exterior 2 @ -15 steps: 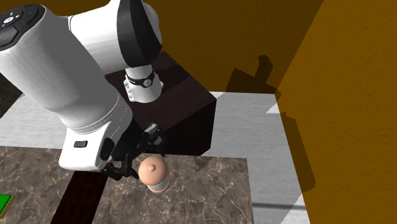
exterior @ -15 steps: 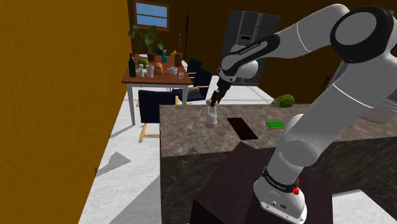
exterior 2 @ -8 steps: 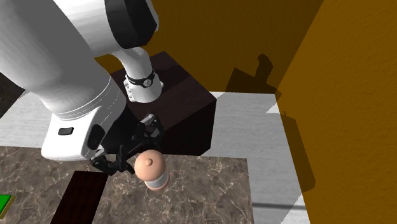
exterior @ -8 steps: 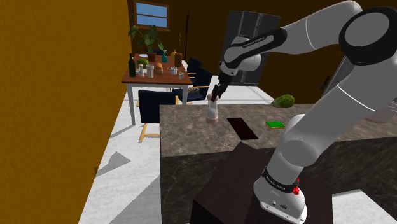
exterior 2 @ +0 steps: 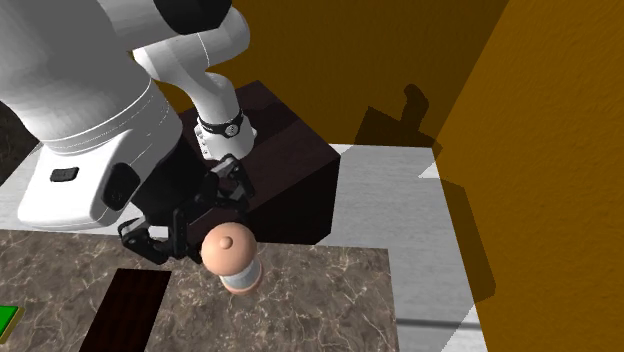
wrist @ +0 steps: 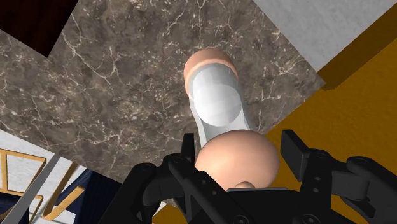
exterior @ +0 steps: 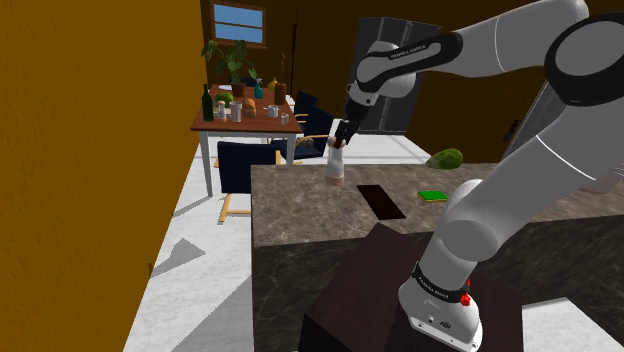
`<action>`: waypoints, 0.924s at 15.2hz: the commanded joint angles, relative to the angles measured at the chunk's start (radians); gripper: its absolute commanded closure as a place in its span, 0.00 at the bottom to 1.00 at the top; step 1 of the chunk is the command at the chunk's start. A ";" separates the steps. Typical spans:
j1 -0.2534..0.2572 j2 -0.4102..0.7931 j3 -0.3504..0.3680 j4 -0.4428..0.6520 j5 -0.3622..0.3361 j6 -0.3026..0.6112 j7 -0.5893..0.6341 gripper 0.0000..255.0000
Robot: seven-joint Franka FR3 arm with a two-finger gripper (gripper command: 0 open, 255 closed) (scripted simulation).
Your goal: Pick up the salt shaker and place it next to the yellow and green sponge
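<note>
The salt shaker (exterior: 335, 170) is a pale glass cylinder with a peach cap and base. My gripper (exterior: 340, 142) is shut on its cap and holds it upright above the dark marble counter (exterior: 300, 215), near the counter's far corner. From above in the second exterior view, the shaker (exterior 2: 231, 258) hangs at the black gripper (exterior 2: 205, 228). In the wrist view the fingers (wrist: 294, 150) clasp the shaker (wrist: 219, 105) at its cap. The green sponge (exterior: 432, 196) lies flat on the counter toward the shoulder view's right; its corner (exterior 2: 5, 318) shows in the second exterior view.
A dark rectangular board (exterior: 381, 201) lies on the counter between shaker and sponge. A green rounded object (exterior: 446, 158) sits at the counter's far edge. Beyond it stand a dining table (exterior: 250, 118) with bottles, and blue chairs. An orange wall (exterior: 90, 170) runs along the left.
The gripper has risen with the salt shaker in its grasp, lifting it off the counter. The sponge and board have not moved.
</note>
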State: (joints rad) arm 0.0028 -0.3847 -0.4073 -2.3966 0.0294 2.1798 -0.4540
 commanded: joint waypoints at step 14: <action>-0.002 -0.042 0.026 0.169 -0.013 -0.208 0.038 1.00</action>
State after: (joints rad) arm 0.0001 -0.4261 -0.3831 -2.2401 0.0161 1.9854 -0.4192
